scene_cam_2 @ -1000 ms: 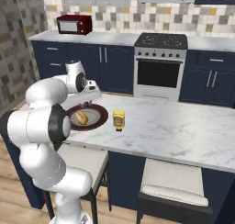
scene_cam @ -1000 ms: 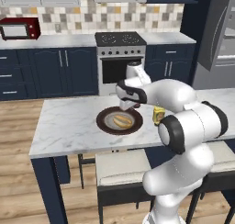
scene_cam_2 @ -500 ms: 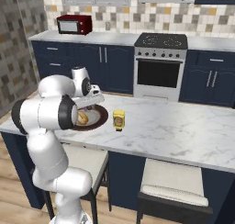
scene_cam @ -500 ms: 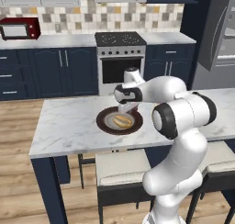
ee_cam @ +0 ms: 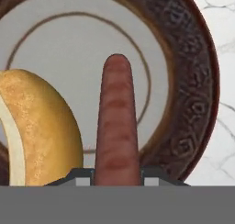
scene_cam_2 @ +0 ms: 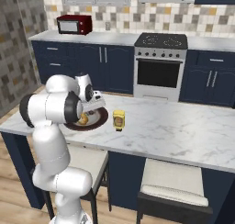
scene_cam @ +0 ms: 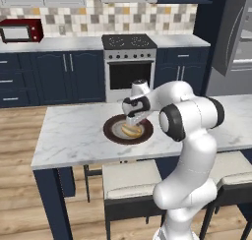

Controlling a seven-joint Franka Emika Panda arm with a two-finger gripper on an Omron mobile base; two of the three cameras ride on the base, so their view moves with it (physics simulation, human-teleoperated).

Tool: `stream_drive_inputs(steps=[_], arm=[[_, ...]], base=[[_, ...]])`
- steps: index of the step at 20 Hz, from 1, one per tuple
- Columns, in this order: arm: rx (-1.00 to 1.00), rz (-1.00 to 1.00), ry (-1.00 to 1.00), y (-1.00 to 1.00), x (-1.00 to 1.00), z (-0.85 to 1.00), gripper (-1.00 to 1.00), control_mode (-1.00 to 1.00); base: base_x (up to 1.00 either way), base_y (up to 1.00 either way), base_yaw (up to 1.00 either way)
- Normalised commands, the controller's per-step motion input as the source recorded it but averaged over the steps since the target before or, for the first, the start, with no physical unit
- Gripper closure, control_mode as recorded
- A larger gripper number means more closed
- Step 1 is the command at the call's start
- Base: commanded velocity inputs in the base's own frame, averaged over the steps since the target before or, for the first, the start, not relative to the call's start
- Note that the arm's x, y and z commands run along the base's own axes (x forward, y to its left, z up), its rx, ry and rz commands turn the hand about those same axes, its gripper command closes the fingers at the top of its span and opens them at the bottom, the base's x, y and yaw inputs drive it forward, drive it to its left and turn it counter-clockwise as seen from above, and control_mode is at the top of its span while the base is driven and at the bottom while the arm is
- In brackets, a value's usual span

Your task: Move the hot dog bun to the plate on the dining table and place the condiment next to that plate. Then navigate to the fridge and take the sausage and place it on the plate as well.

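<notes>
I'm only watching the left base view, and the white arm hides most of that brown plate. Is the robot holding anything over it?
Observer: Yes. In the hand view the gripper is shut on a reddish-brown sausage, held over the plate.
Operator: Is the plate bare underneath?
Observer: No. The hot dog bun lies on it, just beside the sausage.
Operator: I heard about a condiment. Where is it?
Observer: In the right base view the yellow bottle stands upright on the dining table, close beside the plate.
</notes>
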Motion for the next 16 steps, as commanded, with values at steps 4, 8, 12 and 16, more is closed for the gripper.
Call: stream_drive_inputs(steps=[4,8,12,16], arm=[[0.00,0.04,0.02,-0.02,0.22,-0.42,1.00,-1.00],[0.00,0.05,0.00,-0.03,0.19,-0.38,1.00,-1.00],[0.00,0.03,0.00,0.00,0.00,-0.31,-1.00,-1.00],[-0.09,0.00,0.00,0.12,-0.20,-0.15,-1.00,-1.00]], base=[[0.00,0.00,0.00],[0.00,0.00,0.00],[0.00,0.00,0.00],[0.00,0.00,0.00]])
